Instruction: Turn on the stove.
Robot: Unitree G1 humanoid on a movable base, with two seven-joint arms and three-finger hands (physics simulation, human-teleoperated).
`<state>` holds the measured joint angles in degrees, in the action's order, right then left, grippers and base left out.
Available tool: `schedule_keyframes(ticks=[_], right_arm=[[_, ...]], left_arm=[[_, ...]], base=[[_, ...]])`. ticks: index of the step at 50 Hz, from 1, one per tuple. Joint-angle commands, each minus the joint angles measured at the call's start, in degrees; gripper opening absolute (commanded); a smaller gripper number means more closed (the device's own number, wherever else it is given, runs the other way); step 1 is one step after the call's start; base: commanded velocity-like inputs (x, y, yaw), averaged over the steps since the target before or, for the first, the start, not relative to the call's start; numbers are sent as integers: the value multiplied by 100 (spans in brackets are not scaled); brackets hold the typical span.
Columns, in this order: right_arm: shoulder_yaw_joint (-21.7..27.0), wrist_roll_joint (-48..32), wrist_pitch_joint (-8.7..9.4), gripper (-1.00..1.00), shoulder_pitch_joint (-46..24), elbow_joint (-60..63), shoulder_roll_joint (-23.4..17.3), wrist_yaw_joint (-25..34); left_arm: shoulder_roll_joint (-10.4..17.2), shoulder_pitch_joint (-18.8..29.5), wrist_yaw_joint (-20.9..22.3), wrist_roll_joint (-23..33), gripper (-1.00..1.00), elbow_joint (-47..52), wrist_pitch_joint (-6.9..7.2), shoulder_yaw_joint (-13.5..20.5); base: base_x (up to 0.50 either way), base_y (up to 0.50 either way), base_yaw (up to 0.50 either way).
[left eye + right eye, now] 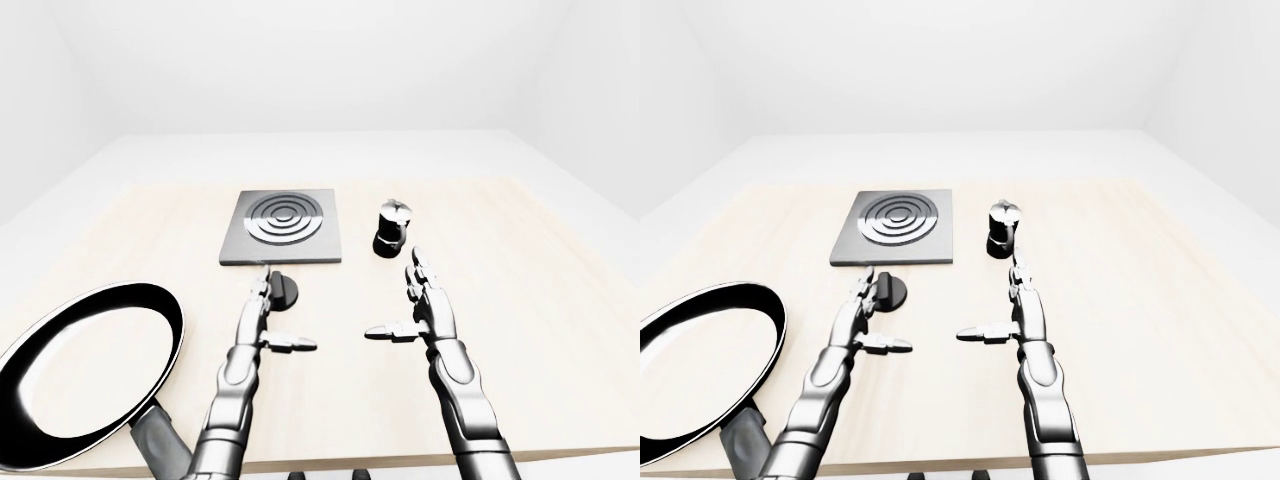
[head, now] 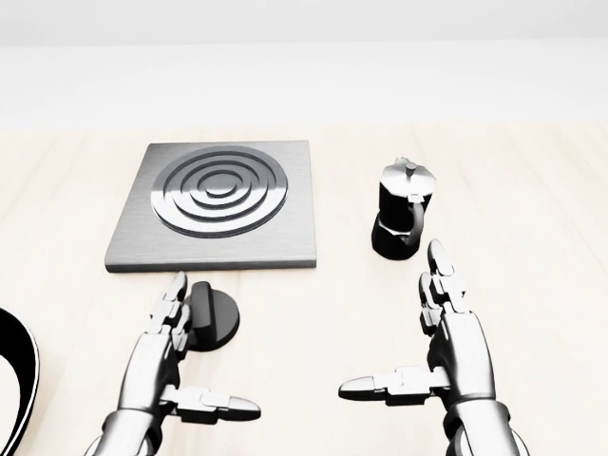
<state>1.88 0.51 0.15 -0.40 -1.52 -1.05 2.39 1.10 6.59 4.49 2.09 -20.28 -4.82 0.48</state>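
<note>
The stove (image 2: 218,203) is a flat grey square plate with concentric burner rings, on the light wood table in the upper left of the head view. Its round black knob (image 2: 214,317) sits just below the plate. My left hand (image 2: 190,351) is open, its fingers stretched out flat, with the fingertips (image 2: 175,289) right beside the knob's left edge. My right hand (image 2: 418,332) is open too, flat over the bare table, apart from the knob and below the moka pot.
A black moka pot (image 2: 400,220) stands upright to the right of the stove, just above my right hand. A large black frying pan (image 1: 85,370) with a bright rim lies at the lower left of the table, near its bottom edge.
</note>
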Motion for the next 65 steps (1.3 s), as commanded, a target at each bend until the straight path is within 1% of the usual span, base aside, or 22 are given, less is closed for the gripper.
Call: schedule_keyframes(ticks=[1,4,5,14,17,21,25,30,32,35,40,42,44,46,47,48,49,50,51,53,54,65], right_arm=[[-1,0,13,100,0,12,0,-1],[2,3,10,100,1,11,-2,2],[3,3,-19,100,-4,-24,-2,4],[1,1,7,100,-6,-2,-1,0],[1,4,18,100,1,16,-1,2],[5,6,16,100,4,20,-3,5],[8,9,15,100,8,20,-5,9],[7,7,27,100,-5,18,-3,3],[4,0,-7,100,-7,-15,-2,3],[4,4,27,100,-7,15,-1,-1],[6,8,19,100,-11,0,-3,2],[6,9,30,100,-8,15,-2,1],[13,15,10,100,-20,-23,-5,4],[9,14,39,100,-15,11,-3,1],[0,4,27,100,7,22,1,-1],[-3,4,52,100,8,50,1,-3],[-1,5,35,100,9,31,2,-3],[-1,5,35,100,10,31,3,-4],[-5,1,28,100,12,27,4,-5],[-9,-4,24,100,16,29,5,-6],[1,-1,-2,100,3,-7,-2,-1],[-3,0,47,100,9,36,3,-6]], left_arm=[[-68,-99,42,99,100,165,32,-114],[-79,-95,44,115,100,91,-18,-128],[-82,-99,47,125,100,122,-4,-138],[-110,-166,74,168,100,252,75,-195],[-122,-195,79,190,100,274,73,-220],[-133,-245,88,207,100,403,141,-246],[-140,-266,94,222,100,445,151,-264],[-139,-352,116,210,100,707,279,-272],[-151,-374,114,227,100,711,259,-298],[-161,-395,122,245,100,746,275,-328],[-167,-467,140,263,100,939,378,-364],[-166,-464,144,267,100,927,361,-369],[-173,-482,141,283,100,863,274,-386],[-173,-485,142,283,100,865,268,-385],[-131,-785,110,295,100,1837,590,-358],[-126,-900,93,304,100,2302,837,-364],[-102,-974,61,326,100,2601,921,-342],[-97,-1045,40,333,100,2758,907,-339],[-92,-1149,33,349,100,3181,982,-350],[-76,-1304,27,370,100,3700,982,-366],[-57,-1661,36,564,100,4889,982,-549],[-27,-1710,34,525,100,5183,982,-544]], base=[[0,0,0],[0,0,0],[0,0,0],[0,0,0],[0,0,0],[0,0,0],[0,0,0],[0,0,0],[0,0,0],[0,0,0],[0,0,0],[0,0,0],[0,0,0],[0,0,0],[0,0,0],[0,0,0],[0,0,0],[0,0,0],[0,0,0],[0,0,0],[0,0,0],[0,0,0]])
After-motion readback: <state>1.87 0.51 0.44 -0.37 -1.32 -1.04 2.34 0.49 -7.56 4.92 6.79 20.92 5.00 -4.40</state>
